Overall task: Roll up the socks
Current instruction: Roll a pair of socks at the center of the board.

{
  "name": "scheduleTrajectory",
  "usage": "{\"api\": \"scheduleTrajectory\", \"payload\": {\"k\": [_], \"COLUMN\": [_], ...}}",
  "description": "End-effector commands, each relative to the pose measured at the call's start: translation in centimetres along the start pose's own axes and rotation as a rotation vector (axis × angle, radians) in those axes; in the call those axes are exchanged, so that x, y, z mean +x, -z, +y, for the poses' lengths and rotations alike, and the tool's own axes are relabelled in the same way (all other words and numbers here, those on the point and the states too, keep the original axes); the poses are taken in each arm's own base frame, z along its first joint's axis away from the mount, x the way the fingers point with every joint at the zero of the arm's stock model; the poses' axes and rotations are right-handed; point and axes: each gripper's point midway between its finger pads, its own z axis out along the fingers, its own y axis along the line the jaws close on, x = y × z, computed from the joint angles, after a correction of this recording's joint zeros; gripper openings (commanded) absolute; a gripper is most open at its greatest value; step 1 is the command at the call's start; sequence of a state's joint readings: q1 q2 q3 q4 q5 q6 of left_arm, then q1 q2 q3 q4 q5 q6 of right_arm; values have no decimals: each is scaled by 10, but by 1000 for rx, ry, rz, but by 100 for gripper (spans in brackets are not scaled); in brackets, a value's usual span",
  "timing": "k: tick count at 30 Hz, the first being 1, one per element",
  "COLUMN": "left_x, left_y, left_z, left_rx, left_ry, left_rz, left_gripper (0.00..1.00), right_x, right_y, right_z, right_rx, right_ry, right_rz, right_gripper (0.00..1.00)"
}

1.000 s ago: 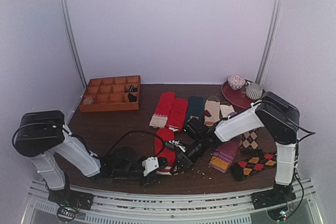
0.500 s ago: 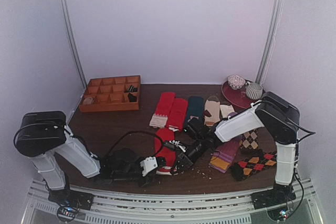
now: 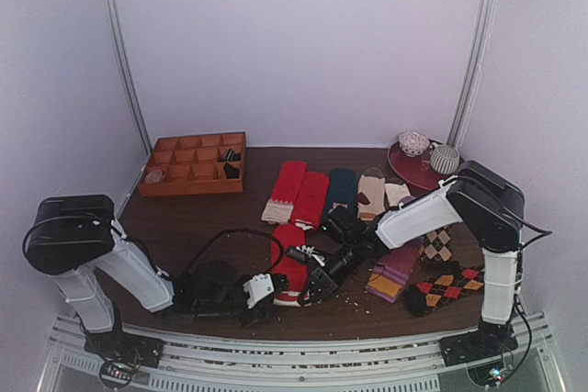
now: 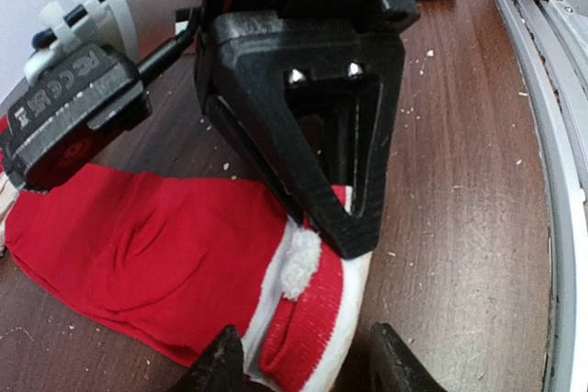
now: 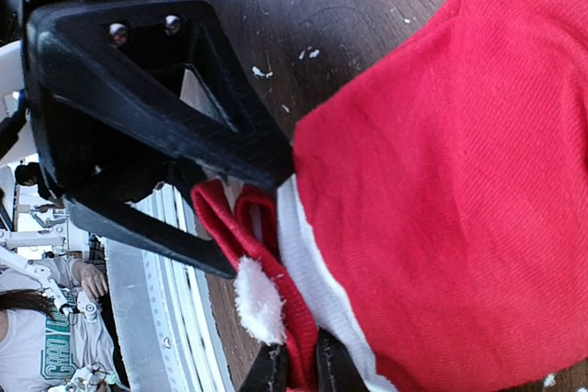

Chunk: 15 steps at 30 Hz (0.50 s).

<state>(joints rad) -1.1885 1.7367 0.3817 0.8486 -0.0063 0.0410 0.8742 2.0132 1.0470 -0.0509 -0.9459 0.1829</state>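
Since a moment ago, our left gripper (image 3: pixel 266 293) has drawn slightly back toward its base. From above, the socks (image 3: pixel 292 259) lie near the table's (image 3: pixel 184 218) front edge. At our left wrist, the jaws stand apart astride the cream band (image 4: pixel 356 286). At our right wrist, the right gripper (image 5: pixel 303 369) pinches the band's red edge.

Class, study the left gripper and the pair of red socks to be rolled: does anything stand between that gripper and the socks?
Nothing visible does. The left gripper is open astride the cuff of the socks. The right gripper, shut on that same cuff, sits just beyond the left fingers, crowding rather than blocking them.
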Motion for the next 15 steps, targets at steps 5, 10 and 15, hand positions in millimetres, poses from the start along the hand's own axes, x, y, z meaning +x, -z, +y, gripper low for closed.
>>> {"api": "scheduleTrajectory", "payload": {"k": [5,10,15], "left_x": [-35,-29,-10], "left_y": [8,5,-7], "left_z": [3,-7,-8], "left_rx": [-12,45,44], "left_ry": [-2,-4,15], "left_rz": [-121,-102,-22], "left_gripper": [49,37,40], "right_x": [63,64,64], "right_y": [-7,-8,-8], "right_z": [-46,-47,-49], "right_rx": [160,163,166], "right_ry": [-194,-195,-197], "right_rz": [153,156,156], "right_gripper": [10,11,10]}}
